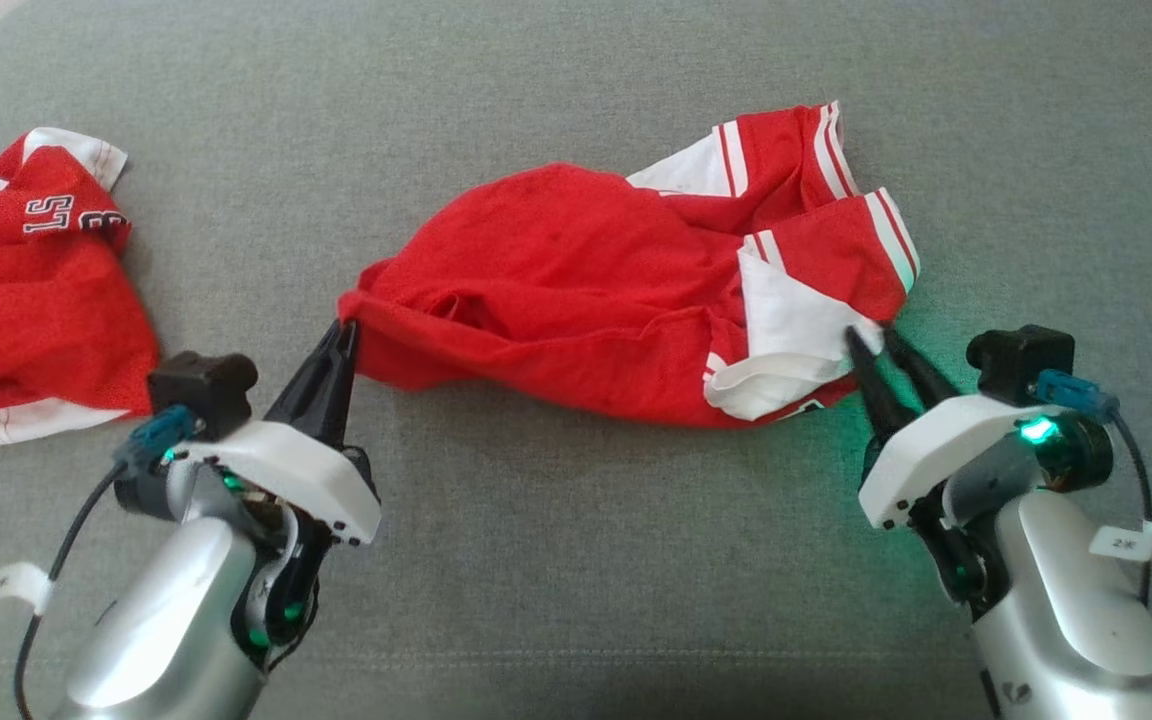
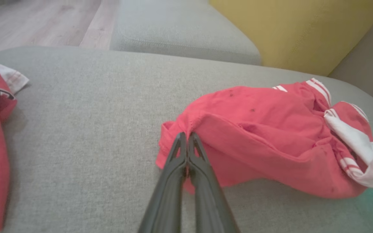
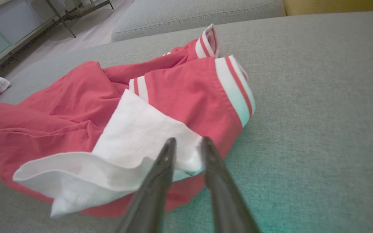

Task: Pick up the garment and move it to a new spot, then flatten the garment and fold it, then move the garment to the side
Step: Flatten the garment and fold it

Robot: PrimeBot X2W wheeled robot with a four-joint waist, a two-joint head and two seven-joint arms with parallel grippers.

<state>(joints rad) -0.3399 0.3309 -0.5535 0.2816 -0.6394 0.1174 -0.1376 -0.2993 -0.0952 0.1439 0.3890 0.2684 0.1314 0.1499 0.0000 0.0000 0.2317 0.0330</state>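
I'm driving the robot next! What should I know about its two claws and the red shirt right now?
Left gripper: shut, pinching the left red edge of the garment.
Right gripper: open, fingers at the white flap on the right end, not yet closed on it.
Garment: bunched up in the middle of the grey cushion. A second red garment lies apart at the far left.
Done: one end gripped. Whether the first move has happened cannot be told.
Left: grip the right end, pull flat, fold, move aside.

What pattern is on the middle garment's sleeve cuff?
White with a thin red stripe; the cuff of the garment shows best in the right wrist view.
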